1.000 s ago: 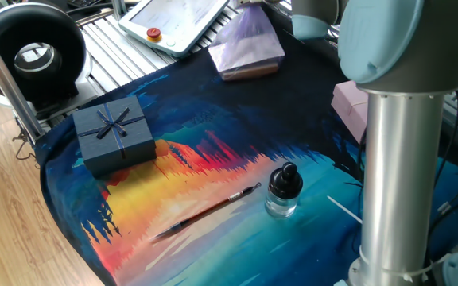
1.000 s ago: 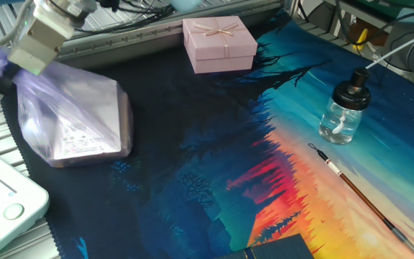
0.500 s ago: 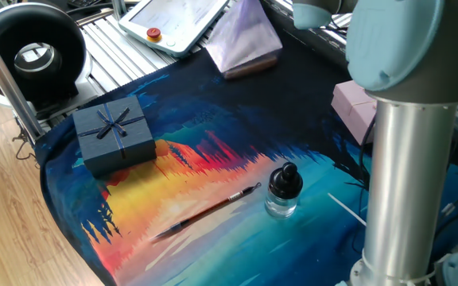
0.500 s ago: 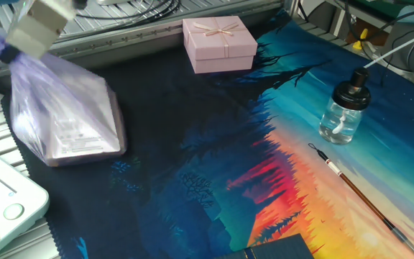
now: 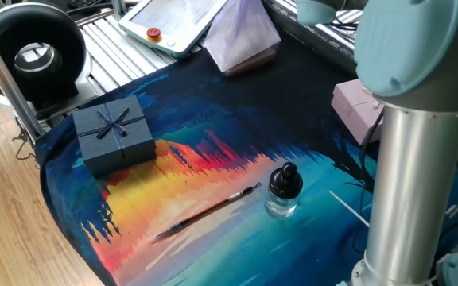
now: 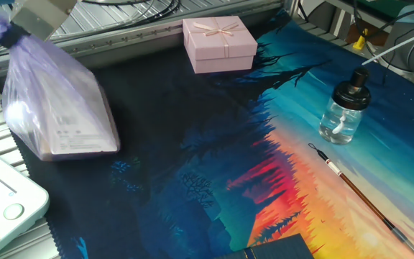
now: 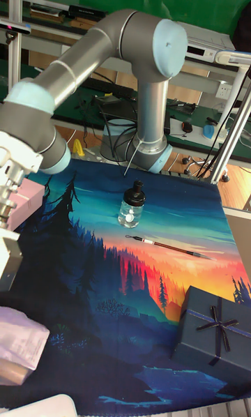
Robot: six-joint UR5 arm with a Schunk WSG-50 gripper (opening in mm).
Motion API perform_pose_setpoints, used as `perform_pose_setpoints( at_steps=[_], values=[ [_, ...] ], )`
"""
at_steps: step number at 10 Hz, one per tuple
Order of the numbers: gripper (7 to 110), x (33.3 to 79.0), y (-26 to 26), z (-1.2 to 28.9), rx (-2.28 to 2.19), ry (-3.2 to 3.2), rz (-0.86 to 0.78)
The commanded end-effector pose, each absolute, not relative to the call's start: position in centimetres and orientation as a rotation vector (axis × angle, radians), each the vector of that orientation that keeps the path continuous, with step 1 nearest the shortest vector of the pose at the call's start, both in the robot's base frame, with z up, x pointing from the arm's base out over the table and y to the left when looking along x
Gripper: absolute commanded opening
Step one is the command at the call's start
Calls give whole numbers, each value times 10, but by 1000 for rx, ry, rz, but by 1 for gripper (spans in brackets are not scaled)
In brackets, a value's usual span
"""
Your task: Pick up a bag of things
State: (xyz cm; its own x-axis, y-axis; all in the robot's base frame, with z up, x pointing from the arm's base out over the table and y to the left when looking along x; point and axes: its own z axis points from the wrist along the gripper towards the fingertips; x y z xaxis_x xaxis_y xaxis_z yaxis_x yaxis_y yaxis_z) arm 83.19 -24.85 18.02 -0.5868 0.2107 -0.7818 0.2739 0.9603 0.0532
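The bag (image 6: 52, 108) is translucent pale lilac plastic, crinkled, with a flat pinkish-brown slab inside. It stands tilted near the dark far corner of the painted cloth (image 6: 192, 165), its lower edge apparently touching the cloth. The gripper (image 6: 16, 30) is clamped on the gathered neck. The pink box (image 6: 219, 44) sits along the same edge.

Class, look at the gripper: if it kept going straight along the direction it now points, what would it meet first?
The gripper points down at the bag of things, whose gathered top it appears to hold already.
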Motion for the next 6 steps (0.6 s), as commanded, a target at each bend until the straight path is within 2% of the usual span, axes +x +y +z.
perform_pose_setpoints(
  at_steps=[1, 6],
  values=[
    [7, 821, -234, 192, 338, 2240, -104],
    [7, 805, -192, 209, 314, 2255, -107]
  ],
)
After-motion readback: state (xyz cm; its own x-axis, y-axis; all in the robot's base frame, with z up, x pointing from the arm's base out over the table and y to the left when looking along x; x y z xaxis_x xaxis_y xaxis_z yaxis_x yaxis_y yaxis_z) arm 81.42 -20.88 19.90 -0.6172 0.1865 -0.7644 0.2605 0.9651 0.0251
